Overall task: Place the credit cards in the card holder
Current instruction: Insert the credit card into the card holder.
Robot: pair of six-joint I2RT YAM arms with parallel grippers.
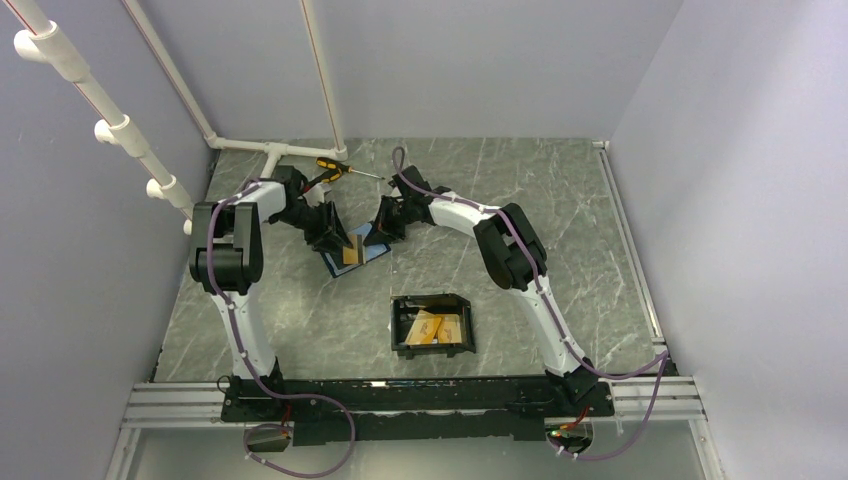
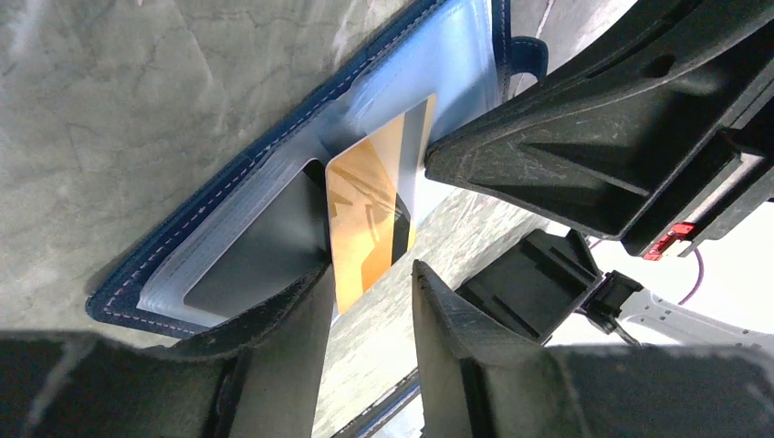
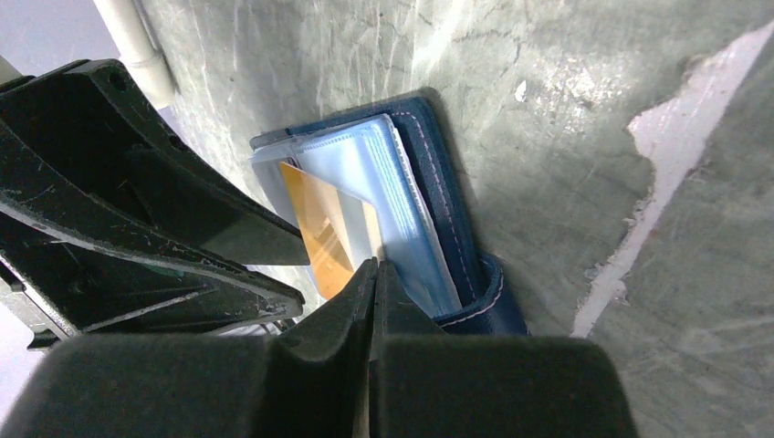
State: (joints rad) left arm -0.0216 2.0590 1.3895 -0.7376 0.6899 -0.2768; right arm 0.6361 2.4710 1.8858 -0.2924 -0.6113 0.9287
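The black open box (image 1: 432, 298) sits mid-table with two orange credit cards (image 1: 422, 327) lying in it. Behind it lies an open dark blue wallet (image 1: 338, 263) (image 2: 228, 187) (image 3: 456, 210). Another orange credit card (image 1: 350, 252) (image 2: 370, 214) (image 3: 319, 228) sticks halfway out of the wallet's clear sleeve. My left gripper (image 1: 332, 238) (image 2: 370, 274) is open, and the card's free corner sits in the gap against the left finger. My right gripper (image 1: 385, 225) (image 3: 376, 266) is shut, its tips pressing on the clear sleeve beside the card.
A yellow-handled screwdriver (image 1: 330, 167) lies at the back by the white pipe frame (image 1: 275, 152). The two grippers face each other closely over the wallet. Walls close in the grey marbled table (image 1: 560, 200) on three sides.
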